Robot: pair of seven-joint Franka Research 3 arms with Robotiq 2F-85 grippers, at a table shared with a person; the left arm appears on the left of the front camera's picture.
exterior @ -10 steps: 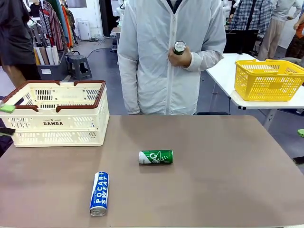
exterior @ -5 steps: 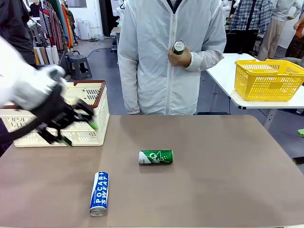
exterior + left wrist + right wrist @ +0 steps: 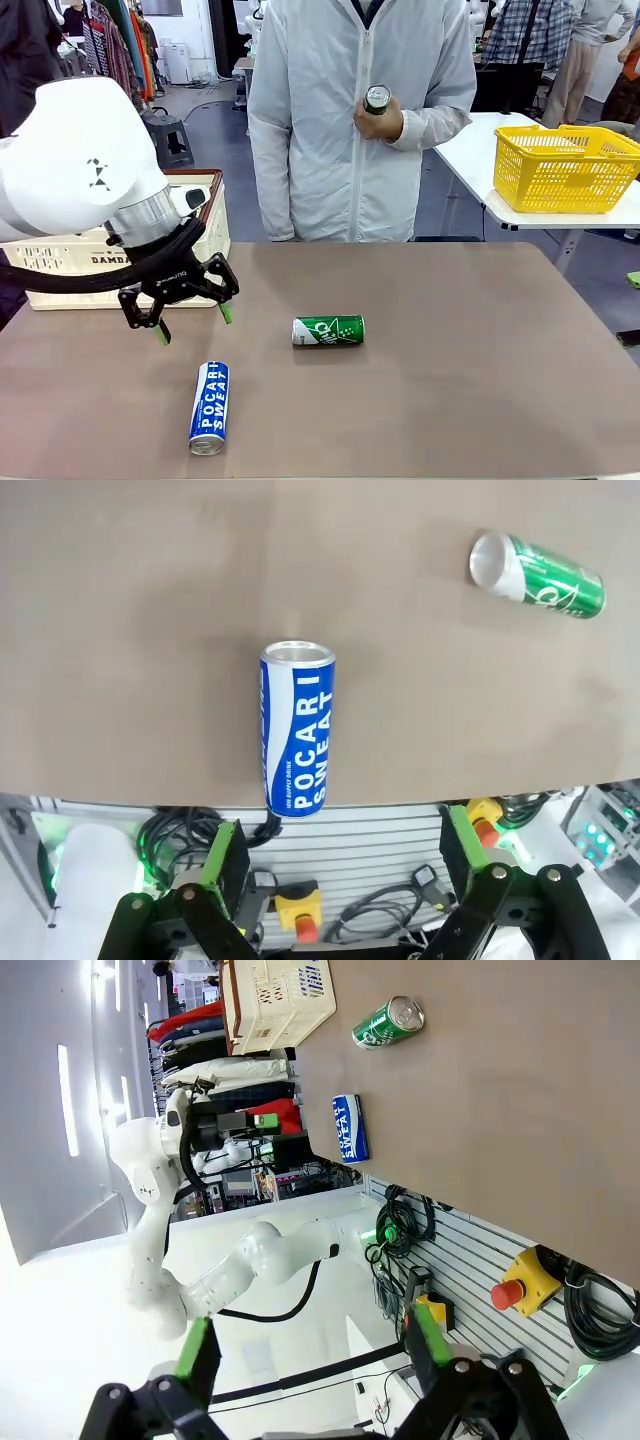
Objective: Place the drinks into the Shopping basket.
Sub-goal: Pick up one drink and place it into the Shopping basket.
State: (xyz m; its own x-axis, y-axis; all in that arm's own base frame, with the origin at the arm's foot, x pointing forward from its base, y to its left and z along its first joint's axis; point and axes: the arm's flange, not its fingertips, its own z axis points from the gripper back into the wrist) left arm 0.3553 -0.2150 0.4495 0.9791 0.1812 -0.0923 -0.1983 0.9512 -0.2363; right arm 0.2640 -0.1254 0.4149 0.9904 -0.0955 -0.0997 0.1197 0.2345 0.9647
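The left end effector, fingers apart and empty, hovers over the bench just short of the blue can lying flat, so it should centre over the can's middle, straddle its width, then lower before lifting toward the basket.

glossy metal cans, matt brown table.
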